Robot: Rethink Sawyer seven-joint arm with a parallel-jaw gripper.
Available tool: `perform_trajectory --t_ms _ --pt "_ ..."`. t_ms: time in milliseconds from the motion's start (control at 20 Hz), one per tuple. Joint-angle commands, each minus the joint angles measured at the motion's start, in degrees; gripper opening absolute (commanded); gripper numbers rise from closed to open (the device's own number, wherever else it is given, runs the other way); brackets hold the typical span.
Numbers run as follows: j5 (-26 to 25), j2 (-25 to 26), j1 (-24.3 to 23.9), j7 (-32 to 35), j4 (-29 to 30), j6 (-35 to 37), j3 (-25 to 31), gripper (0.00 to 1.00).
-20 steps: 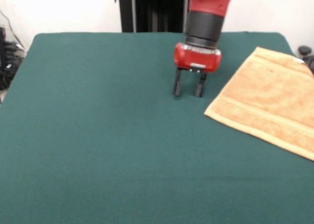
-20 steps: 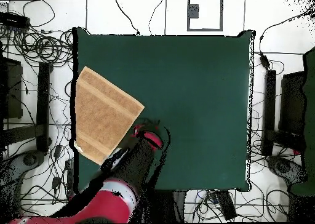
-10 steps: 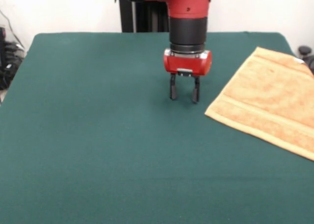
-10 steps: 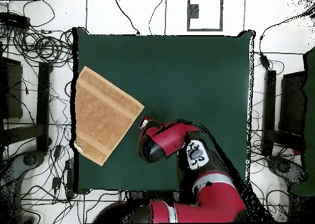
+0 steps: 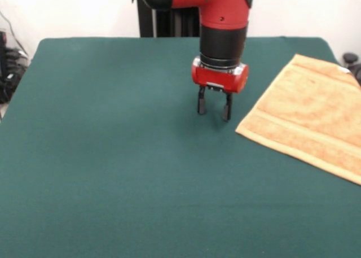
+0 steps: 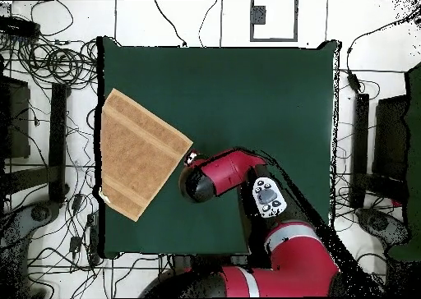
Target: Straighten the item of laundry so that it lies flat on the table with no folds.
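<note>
Towel [image 5: 307,119] flat on table [image 5: 113,156], gripper [image 5: 213,106] beside

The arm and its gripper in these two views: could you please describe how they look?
The arm is glossy red with a black cylindrical wrist section. Below that sits a red, rounded block with a silvery rim and a small metal plate. The gripper has two short, slim black fingers. In the overhead view, a grey panel with dark buttons sits on the arm's upper side.

Tan-orange fluffy terry-cloth towel [image 5: 307,114] with paler flat woven border band and small white tag [image 5: 343,69], dark green felt-like cloth table [image 5: 113,156], red-bodied gripper [image 5: 213,107] with black fingers, red and black arm [image 6: 247,222]
</note>
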Motion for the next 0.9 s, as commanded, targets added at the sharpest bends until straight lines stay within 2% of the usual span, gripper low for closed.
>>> perform_trajectory --t_ms 50,900 --pt "6.8 15.1 0.0 -10.9 2.3 7.6 17.2 1.0" --pt "9.3 13.5 -2.4 -10.0 5.3 10.1 19.7 1.0"
